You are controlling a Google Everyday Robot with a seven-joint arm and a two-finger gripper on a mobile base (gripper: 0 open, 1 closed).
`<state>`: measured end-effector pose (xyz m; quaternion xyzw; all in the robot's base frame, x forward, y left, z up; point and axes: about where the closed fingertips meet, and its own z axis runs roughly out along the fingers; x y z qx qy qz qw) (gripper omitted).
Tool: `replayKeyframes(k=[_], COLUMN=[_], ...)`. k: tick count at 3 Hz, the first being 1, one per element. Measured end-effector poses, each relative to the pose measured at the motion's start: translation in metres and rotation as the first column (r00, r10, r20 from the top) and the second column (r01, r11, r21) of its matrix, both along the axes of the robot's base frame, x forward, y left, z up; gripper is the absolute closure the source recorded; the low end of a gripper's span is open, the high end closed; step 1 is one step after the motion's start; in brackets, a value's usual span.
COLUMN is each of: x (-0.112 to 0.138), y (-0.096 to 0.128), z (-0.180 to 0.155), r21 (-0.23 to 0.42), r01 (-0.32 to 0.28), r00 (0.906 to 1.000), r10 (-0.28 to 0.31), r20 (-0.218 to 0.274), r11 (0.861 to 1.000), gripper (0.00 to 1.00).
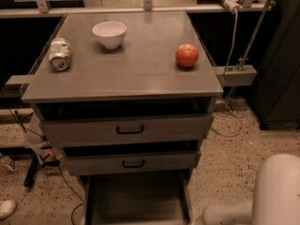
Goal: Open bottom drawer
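We see grey cabinet (140, 74) w/ blk handles (130, 130), grey bottom drawer (136, 198); white bowl (109, 33); red apple (187, 55) right; green/white can (60, 54) left; speckled beige floor (229, 158); white arm (276, 191) near right, gripper out of frame.
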<state>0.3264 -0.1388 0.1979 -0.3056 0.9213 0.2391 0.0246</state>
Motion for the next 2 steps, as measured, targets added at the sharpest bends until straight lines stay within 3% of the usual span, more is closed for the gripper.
replayKeyframes(k=[2], x=[0.0010], y=[-0.0013], z=[0.0062], r21=[0.005], r01=[0.016], r00=[0.9999], r10=[-0.016], r20=[-0.003], r11=[1.000], gripper=[0.00])
